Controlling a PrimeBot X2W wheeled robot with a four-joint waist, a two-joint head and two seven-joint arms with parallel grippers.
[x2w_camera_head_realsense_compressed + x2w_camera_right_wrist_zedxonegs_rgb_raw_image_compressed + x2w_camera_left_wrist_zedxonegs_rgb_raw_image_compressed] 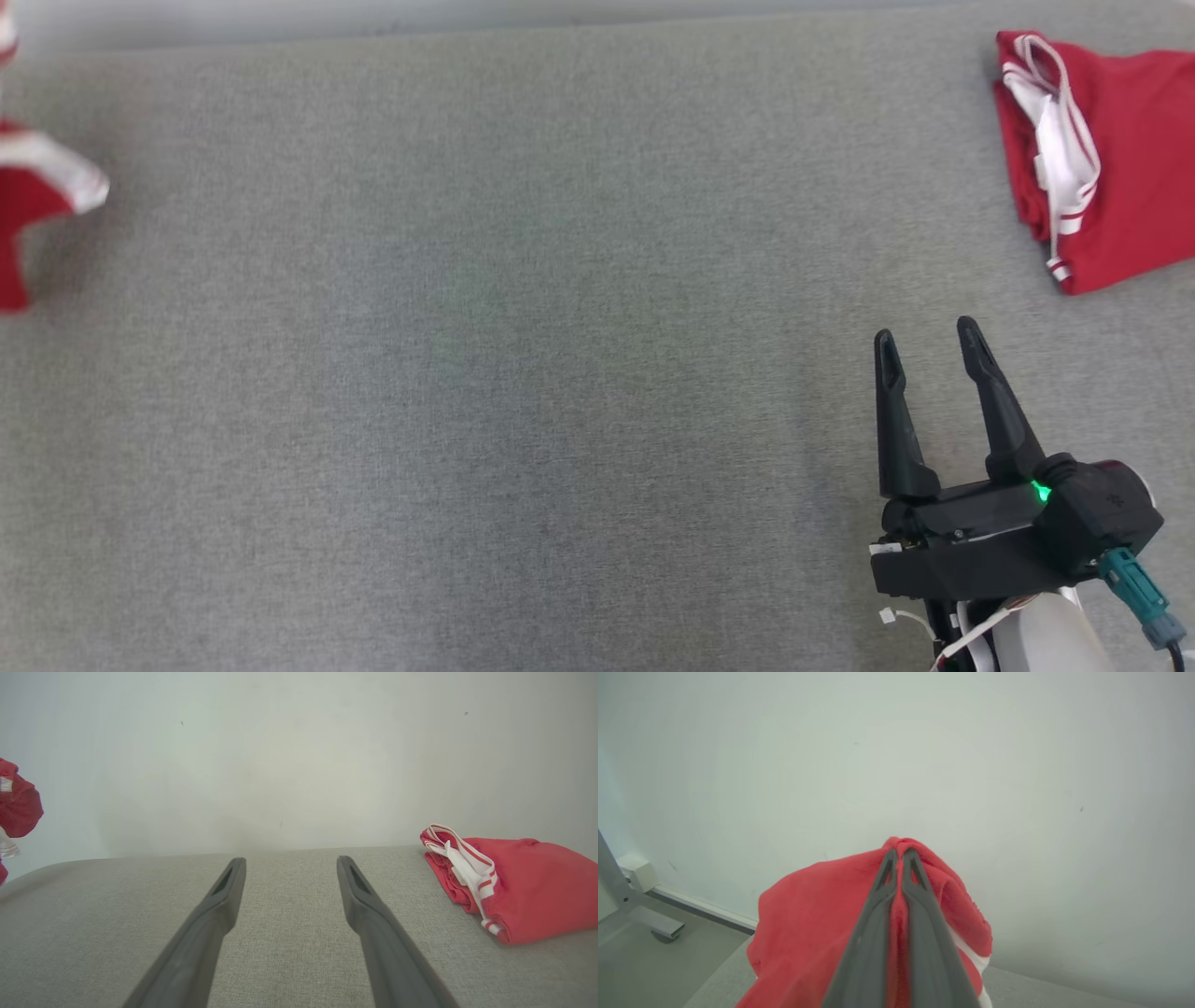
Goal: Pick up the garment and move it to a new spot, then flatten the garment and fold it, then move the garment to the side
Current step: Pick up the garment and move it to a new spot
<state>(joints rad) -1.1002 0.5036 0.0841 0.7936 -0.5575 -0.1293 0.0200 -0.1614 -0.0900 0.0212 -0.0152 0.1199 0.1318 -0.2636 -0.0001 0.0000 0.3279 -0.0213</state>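
Note:
The garment (808, 914) is red with white trim, and my left gripper (899, 851) is shut on a fold of it, lifted in front of a pale wall. The cloth drapes down on both sides of the fingers. In the head view part of the garment (28, 187) hangs blurred at the far left edge, above the grey surface. The right wrist view catches a bit of the garment (16, 802) at its left edge. My right gripper (927, 331) rests at the lower right, open with nothing between its fingers (290, 860).
A second red garment with white striped trim (1130, 159) lies folded at the back right of the grey fabric surface (523, 355), to the right of my right gripper (537, 882). A pale wall stands behind. A metal frame leg (640, 910) shows on the floor.

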